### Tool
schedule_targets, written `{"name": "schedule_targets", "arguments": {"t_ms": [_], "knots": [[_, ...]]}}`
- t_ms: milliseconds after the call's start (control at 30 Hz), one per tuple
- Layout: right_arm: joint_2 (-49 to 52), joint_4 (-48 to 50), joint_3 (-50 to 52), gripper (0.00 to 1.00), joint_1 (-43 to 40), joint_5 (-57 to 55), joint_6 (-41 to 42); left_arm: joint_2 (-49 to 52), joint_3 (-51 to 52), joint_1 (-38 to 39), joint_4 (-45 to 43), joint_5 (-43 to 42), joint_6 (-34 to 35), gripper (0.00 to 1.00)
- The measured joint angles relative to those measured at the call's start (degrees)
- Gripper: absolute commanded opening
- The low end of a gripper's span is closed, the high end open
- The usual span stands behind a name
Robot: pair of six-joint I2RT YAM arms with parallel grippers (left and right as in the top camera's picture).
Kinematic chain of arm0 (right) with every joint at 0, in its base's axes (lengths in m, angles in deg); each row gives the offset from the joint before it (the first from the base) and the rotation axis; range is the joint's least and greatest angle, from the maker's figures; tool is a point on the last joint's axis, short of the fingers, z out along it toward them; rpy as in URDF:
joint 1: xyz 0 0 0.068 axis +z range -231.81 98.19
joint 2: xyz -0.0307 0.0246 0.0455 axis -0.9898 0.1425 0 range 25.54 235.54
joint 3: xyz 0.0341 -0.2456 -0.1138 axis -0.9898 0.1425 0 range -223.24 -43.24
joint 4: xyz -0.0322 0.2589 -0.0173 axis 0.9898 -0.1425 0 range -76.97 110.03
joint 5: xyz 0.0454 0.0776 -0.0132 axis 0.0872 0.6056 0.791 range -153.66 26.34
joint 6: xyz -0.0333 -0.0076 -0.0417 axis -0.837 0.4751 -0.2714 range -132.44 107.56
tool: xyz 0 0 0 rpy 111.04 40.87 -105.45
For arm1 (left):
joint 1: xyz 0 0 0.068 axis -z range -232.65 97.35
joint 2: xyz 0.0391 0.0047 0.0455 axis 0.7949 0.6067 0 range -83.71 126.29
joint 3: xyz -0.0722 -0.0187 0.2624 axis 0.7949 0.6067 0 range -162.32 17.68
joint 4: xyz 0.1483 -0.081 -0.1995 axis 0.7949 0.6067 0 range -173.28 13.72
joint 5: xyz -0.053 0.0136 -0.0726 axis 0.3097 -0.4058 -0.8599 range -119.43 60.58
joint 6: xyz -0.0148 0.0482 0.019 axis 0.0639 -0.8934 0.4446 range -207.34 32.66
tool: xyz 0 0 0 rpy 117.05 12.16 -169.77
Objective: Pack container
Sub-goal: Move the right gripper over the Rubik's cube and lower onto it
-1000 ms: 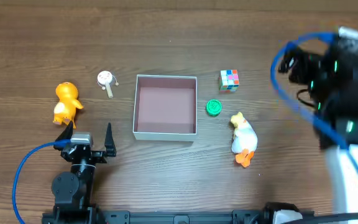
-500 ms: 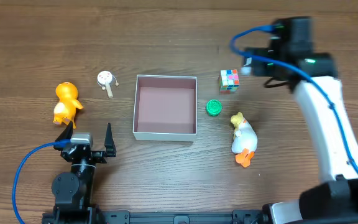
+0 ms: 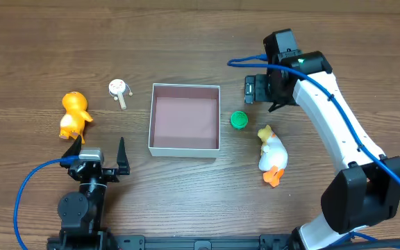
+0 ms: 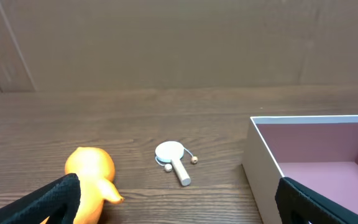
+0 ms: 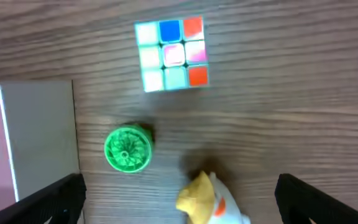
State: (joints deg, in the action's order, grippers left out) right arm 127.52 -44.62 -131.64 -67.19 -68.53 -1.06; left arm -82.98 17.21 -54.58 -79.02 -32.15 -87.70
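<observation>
The container (image 3: 185,146), a square white-walled box with a pink floor, sits mid-table and is empty. It also shows in the left wrist view (image 4: 260,163) and the right wrist view (image 5: 42,134). My right gripper (image 3: 258,90) is open and hovers over a colourful puzzle cube (image 5: 171,55), which it hides in the overhead view. In the right wrist view my right gripper (image 5: 179,202) spans a green disc (image 5: 128,149) and a white duck's yellow beak (image 5: 199,198). My left gripper (image 3: 101,154) is open and empty, near the table's front left.
An orange duck toy (image 3: 73,114) and a small white paddle toy (image 3: 119,90) lie left of the container. The green disc (image 3: 239,120) and the white duck (image 3: 271,154) lie to its right. The left wrist view shows the orange duck (image 4: 92,171) and the paddle (image 4: 174,158).
My right arm has swung in from the far right to above the puzzle cube, beside the container. The left arm and the toys have not moved.
</observation>
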Motion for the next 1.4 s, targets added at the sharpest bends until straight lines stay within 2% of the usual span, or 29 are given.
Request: {"name": "schedule_targets", "arguments": {"t_ms": [100, 167, 367, 533, 667, 967, 1400], "knots": [[0.00, 4.48, 0.00, 1.00, 0.02, 0.13, -0.79, 0.00, 0.00, 0.00, 0.00, -0.02, 0.02, 1.00], [0.87, 9.44, -0.04, 1.00, 0.02, -0.50, -4.15, 0.00, 0.00, 0.00, 0.00, 0.00, 0.02, 1.00], [7.45, 9.77, -3.28, 1.00, 0.00, -4.00, -6.64, 0.00, 0.00, 0.00, 0.00, 0.00, 0.02, 1.00], [14.69, 7.56, -9.94, 1.00, -0.42, -4.59, -6.93, 0.00, 0.00, 0.00, -0.02, 0.00, 0.02, 1.00], [18.14, 7.13, -10.23, 1.00, -1.29, -4.61, -6.60, 0.00, 0.00, 0.00, 0.00, 0.00, 0.02, 1.00], [18.56, 9.38, -10.29, 1.00, -4.94, -0.94, -4.50, 0.00, 0.00, 0.00, 0.00, 0.00, 0.02, 1.00], [18.56, 8.41, -10.32, 1.00, -1.92, 3.54, -6.54, 0.00, 0.00, 0.00, 0.00, 0.00, 0.02, 1.00]]}}
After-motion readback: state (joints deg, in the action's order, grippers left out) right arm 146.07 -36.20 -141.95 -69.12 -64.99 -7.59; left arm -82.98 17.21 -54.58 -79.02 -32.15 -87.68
